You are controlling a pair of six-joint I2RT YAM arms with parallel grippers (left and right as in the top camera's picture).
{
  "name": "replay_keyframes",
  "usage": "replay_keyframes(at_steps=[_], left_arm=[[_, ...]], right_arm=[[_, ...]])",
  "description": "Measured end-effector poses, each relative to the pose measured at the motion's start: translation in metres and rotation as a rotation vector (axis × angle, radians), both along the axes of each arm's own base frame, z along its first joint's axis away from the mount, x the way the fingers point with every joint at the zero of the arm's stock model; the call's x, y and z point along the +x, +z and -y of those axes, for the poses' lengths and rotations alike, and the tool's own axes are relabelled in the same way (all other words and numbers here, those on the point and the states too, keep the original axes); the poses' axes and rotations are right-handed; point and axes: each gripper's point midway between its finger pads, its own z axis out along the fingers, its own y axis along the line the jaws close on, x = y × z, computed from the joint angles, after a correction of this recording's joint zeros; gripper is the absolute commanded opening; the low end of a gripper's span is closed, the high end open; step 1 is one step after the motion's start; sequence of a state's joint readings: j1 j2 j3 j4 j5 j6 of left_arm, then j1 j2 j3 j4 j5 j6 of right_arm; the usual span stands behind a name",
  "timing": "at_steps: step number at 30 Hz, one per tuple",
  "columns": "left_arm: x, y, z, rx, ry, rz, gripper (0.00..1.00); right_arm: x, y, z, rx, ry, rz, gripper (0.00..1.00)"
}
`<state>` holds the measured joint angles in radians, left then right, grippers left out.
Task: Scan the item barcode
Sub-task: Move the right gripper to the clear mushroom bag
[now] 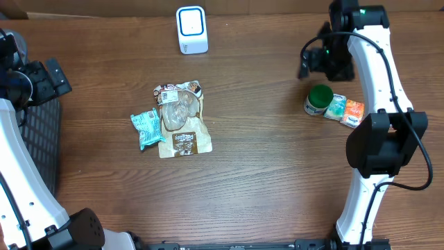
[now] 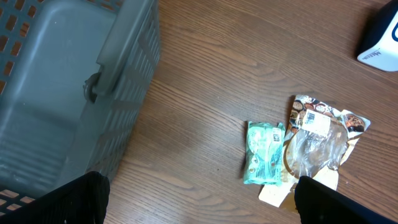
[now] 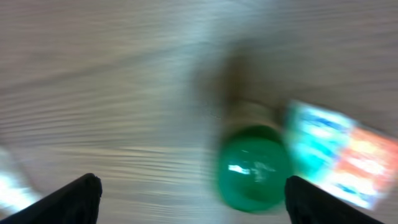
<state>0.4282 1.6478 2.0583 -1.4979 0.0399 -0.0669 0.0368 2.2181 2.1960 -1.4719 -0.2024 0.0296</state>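
Observation:
The white barcode scanner (image 1: pixel 192 29) with a blue-ringed face stands at the back middle of the table; its corner (image 2: pixel 380 43) shows in the left wrist view. A green-capped bottle (image 1: pixel 319 99) stands at the right, blurred (image 3: pixel 254 168) in the right wrist view. My right gripper (image 1: pixel 313 62) hangs open above and just behind it, holding nothing (image 3: pixel 193 202). A brown pouch (image 1: pixel 182 119) and a teal packet (image 1: pixel 146 128) lie mid-table. My left gripper (image 1: pixel 55 76) is open and empty (image 2: pixel 199 208) at the far left.
A teal packet (image 1: pixel 336 106) and an orange packet (image 1: pixel 353 112) lie beside the bottle. A grey slatted basket (image 2: pixel 62 93) sits at the left table edge (image 1: pixel 38 139), under the left arm. The right arm's white upper part (image 1: pixel 381 142) rises near the packets.

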Motion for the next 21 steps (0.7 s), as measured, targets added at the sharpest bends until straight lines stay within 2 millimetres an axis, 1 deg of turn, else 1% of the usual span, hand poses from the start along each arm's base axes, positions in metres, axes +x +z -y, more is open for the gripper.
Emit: replay_keyframes(at_steps=[2, 3, 5, 6, 8, 9, 10, 11, 14, 16, 18, 21], left_arm=[[0.0, 0.0, 0.0, 0.0, 0.0, 0.0, 1.0], [0.0, 0.0, 0.0, 0.0, 0.0, 0.0, 1.0], [0.0, 0.0, 0.0, 0.0, 0.0, 0.0, 1.0], [0.0, 0.0, 0.0, 0.0, 0.0, 0.0, 1.0], [0.0, 0.0, 0.0, 0.0, 0.0, 0.0, 1.0], [0.0, 0.0, 0.0, 0.0, 0.0, 0.0, 0.99], [0.0, 0.0, 0.0, 0.0, 0.0, 0.0, 0.99], [0.0, 0.0, 0.0, 0.0, 0.0, 0.0, 0.99], [0.0, 0.0, 0.0, 0.0, 0.0, 0.0, 0.99], [0.0, 0.0, 0.0, 0.0, 0.0, 0.0, 1.0], [0.0, 0.0, 0.0, 0.0, 0.0, 0.0, 1.0], [0.0, 0.0, 0.0, 0.0, 0.0, 0.0, 0.99]], right_arm=[[0.009, 0.008, -0.03, 0.124, 0.041, 0.045, 1.0], [0.014, 0.014, -0.049, 0.189, 0.071, 0.078, 1.0], [0.02, 0.02, -0.075, 0.261, 0.118, 0.122, 1.0], [0.023, 0.023, -0.09, 0.293, 0.149, 0.145, 1.0], [0.02, 0.021, -0.113, 0.332, 0.195, 0.153, 1.0], [0.015, 0.018, -0.127, 0.35, 0.222, 0.143, 1.0], [0.01, 0.015, -0.137, 0.36, 0.241, 0.134, 1.0], [0.007, 0.012, -0.148, 0.37, 0.263, 0.129, 0.97], [-0.004, 0.001, -0.18, 0.398, 0.318, 0.118, 0.92], [-0.008, -0.012, -0.2, 0.416, 0.323, 0.114, 0.89], [-0.012, -0.025, -0.214, 0.429, 0.322, 0.105, 0.86], [-0.019, -0.05, -0.231, 0.444, 0.301, 0.075, 0.84]])
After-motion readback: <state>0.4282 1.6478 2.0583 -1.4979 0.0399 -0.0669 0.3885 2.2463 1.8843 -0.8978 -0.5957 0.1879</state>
